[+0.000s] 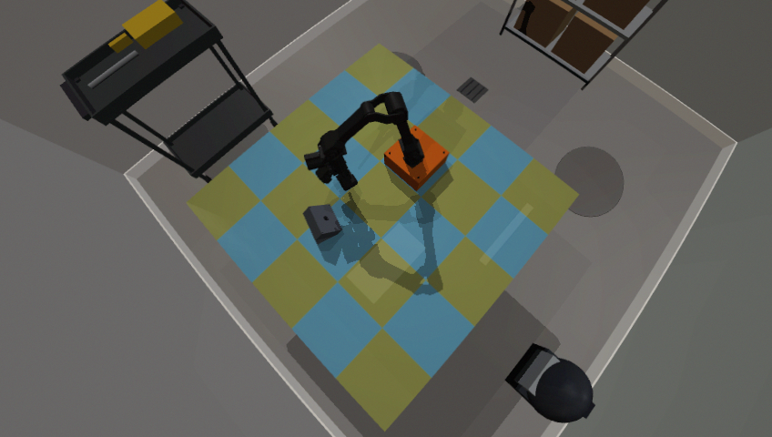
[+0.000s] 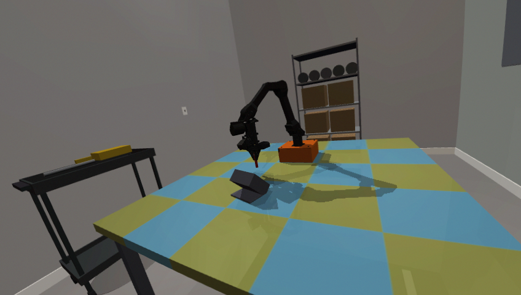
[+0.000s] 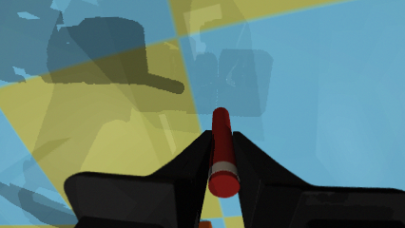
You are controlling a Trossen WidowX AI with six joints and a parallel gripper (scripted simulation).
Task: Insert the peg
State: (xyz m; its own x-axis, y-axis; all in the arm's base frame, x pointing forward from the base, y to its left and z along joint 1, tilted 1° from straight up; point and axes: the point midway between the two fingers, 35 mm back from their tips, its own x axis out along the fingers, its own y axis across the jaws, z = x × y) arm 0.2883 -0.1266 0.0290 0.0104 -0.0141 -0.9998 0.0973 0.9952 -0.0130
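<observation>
While the red peg (image 2: 256,163) (image 3: 222,147) is clamped by the nearly closed tool (image 1: 346,179) (image 2: 255,157) (image 3: 221,137) | peg is held roughly upright, above the tabletop (image 1: 379,401) (image 2: 329,255) | hole (image 1: 325,218) is left unfilled, near the peg

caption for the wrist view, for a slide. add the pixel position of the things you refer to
Wrist view: black gripper (image 3: 221,137) shut on a red peg (image 3: 222,147) above a blue and yellow checkered table (image 3: 304,71).

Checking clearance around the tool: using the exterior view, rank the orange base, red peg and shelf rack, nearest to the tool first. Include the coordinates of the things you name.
1. Red peg (image 2: 256,163) (image 3: 221,142): between the tool's (image 2: 255,157) (image 3: 222,135) fingers.
2. Orange base (image 1: 400,162) (image 2: 295,155): right of it in view.
3. Shelf rack (image 2: 358,91): behind, by the wall.
</observation>
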